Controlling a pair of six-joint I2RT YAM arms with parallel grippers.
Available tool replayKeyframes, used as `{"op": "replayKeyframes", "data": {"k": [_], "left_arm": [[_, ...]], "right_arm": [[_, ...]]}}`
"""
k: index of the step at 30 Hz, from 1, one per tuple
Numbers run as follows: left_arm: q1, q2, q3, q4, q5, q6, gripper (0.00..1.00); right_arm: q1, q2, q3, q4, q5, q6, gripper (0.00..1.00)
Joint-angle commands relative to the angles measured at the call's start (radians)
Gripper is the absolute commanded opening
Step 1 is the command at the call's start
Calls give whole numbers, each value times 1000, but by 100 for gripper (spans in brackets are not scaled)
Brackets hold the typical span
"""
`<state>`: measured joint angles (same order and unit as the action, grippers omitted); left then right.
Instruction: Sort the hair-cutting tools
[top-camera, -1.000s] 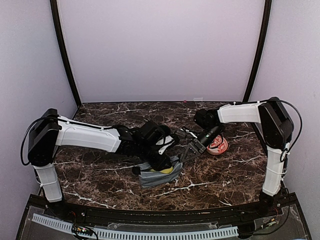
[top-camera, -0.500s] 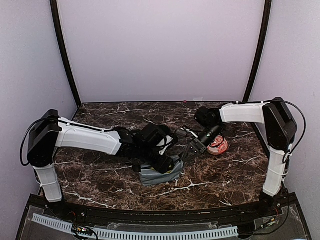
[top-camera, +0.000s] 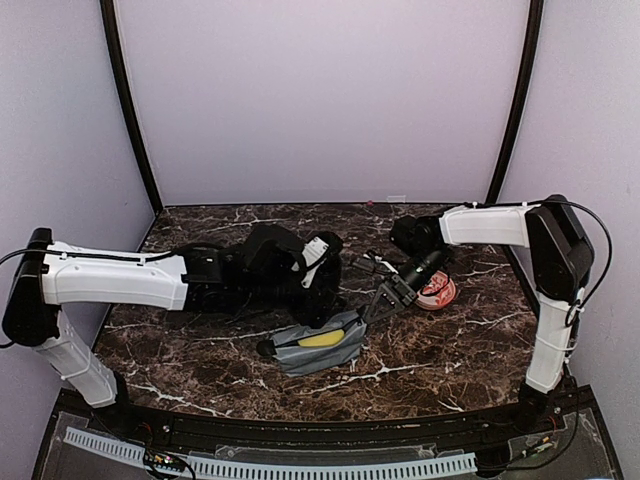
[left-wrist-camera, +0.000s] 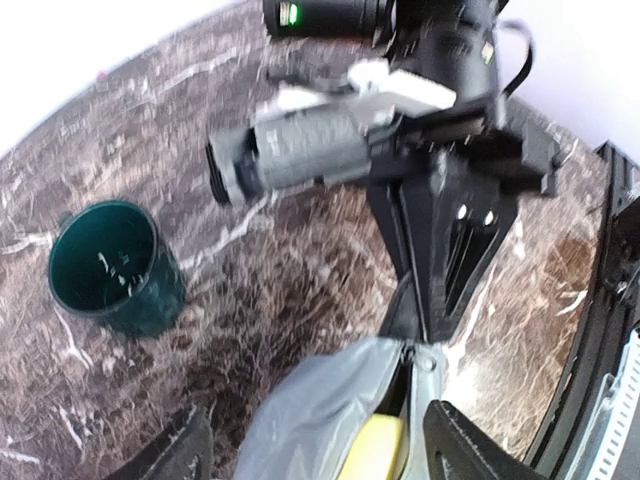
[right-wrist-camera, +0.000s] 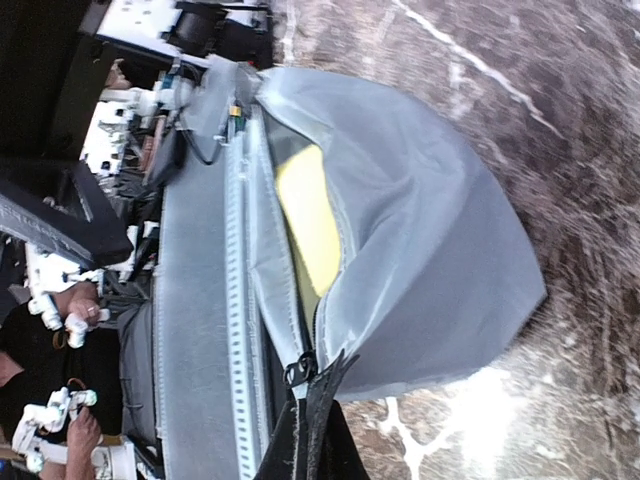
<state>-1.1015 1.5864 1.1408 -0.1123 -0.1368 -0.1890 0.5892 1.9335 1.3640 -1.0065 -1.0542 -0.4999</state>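
Note:
A grey zip pouch (top-camera: 330, 352) lies open at the table's front centre, with something yellow (top-camera: 322, 338) inside. My right gripper (top-camera: 368, 313) is shut on the pouch's dark end tab beside the zip pull (right-wrist-camera: 300, 370); its closed tips (right-wrist-camera: 316, 405) meet the pouch (right-wrist-camera: 430, 250) there. My left gripper (top-camera: 318, 298) is open and empty just above the pouch (left-wrist-camera: 310, 410), one finger (left-wrist-camera: 185, 450) to each side. The thin dark shapes (top-camera: 368, 262) by the right gripper are parts of the gripper itself. Comb and clipper are not visible.
A dark green cup (left-wrist-camera: 115, 265) stands upright on the marble beyond the pouch. A red-and-white plate (top-camera: 438, 291) sits to the right, partly behind the right arm. The table's black front rail (top-camera: 320, 430) is close to the pouch.
My left arm has swung back to the left and its gripper has lifted off the pouch mouth, uncovering the yellow inside. The right gripper has kept its hold and barely moved.

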Motion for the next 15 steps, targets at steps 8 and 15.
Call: {"op": "replayKeyframes", "data": {"k": [8,15], "left_arm": [[1,20,-34,-69,-34,-16,67],[0,108,-32,-122,-18,4,66]], "right_arm": [[6,31,92,-247,-207,-270,0],[5,32,81,-222,-190,-250,0]]}}
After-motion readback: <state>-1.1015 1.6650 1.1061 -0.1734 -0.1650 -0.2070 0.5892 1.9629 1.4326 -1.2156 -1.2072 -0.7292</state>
